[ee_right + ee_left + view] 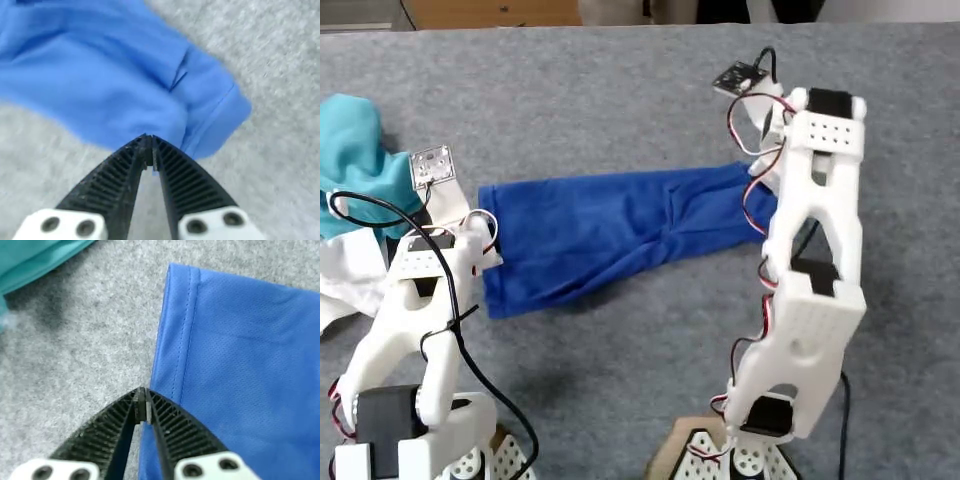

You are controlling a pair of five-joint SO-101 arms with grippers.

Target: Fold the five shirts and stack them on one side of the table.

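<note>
Mid-table, blue shirt [620,235] lies stretched between your arms. Your left gripper [142,407] pinched closed on its hem edge; right gripper [148,150] shut just above the far end. Teal cloth [355,150] and white cloth [350,270] heaped beside your left arm.

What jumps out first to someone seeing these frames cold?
The blue shirt, stretched out long across the middle of the grey table. The left gripper is shut on its hem at one end, and the right gripper just above its bunched edge at the other. At the table's left-hand edge in the high view, a teal shirt and a white shirt lie heaped together.
</note>
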